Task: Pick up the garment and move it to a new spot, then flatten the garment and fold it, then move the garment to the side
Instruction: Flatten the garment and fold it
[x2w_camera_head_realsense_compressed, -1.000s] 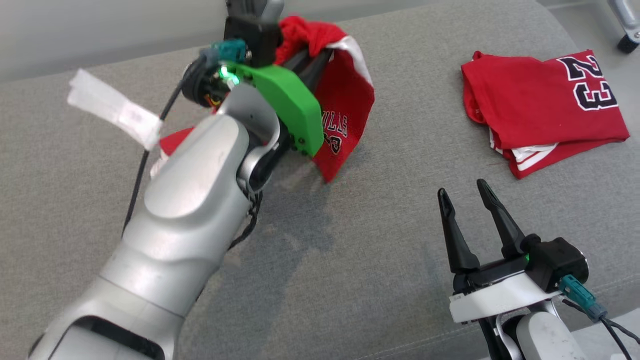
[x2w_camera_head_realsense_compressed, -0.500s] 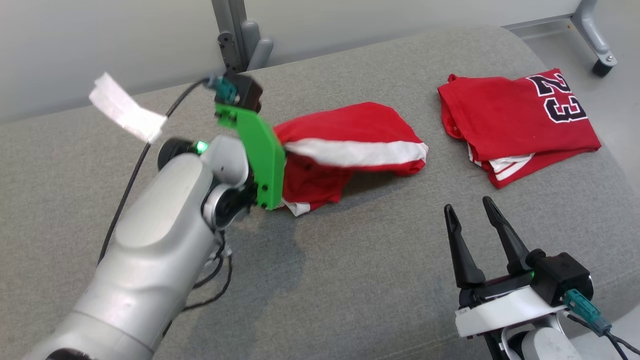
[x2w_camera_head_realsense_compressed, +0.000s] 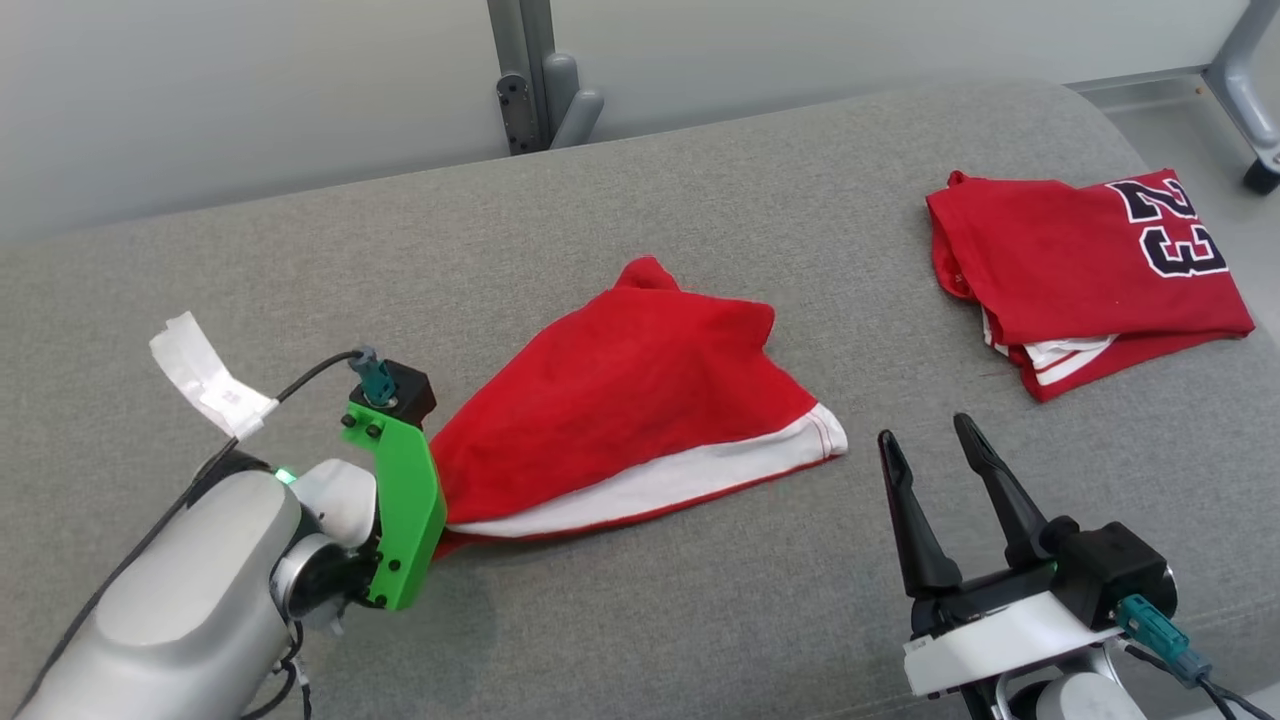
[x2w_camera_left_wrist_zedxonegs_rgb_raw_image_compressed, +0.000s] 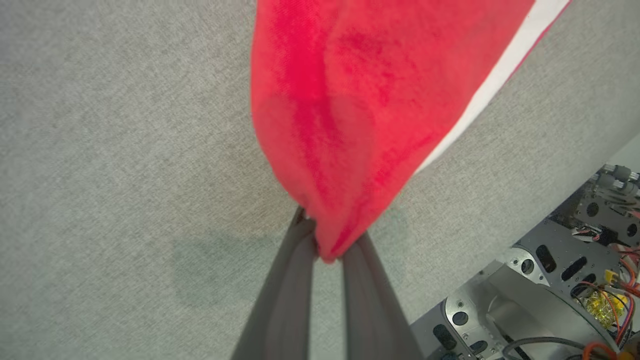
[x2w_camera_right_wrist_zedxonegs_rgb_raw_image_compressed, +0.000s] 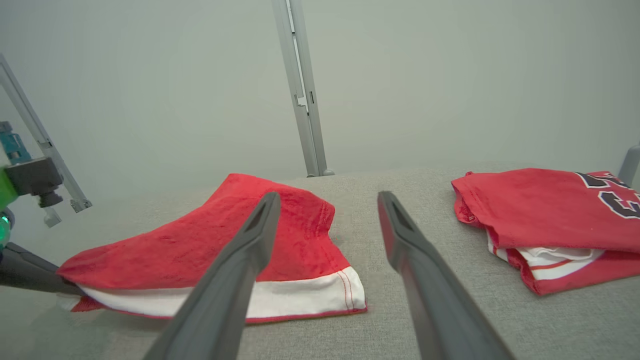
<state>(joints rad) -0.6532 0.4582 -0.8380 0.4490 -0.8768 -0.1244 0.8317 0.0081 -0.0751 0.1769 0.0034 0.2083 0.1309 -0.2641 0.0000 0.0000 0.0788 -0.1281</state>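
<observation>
My left end effector is clamped tight on a bunched corner of the garment. In the head view a green bracket hides its fingers. The garment lies spread mid-couch, and I cannot tell which face is up. My right end effector hovers near the front edge, spread wide and holding nothing. A folded jersey sits by the right edge, its number cut off in the right wrist view.

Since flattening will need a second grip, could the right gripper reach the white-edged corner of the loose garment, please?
Probably yes: the right gripper is open, and the white-edged corner of the garment lies just left of its fingertips on the cushion, with nothing between them.
</observation>
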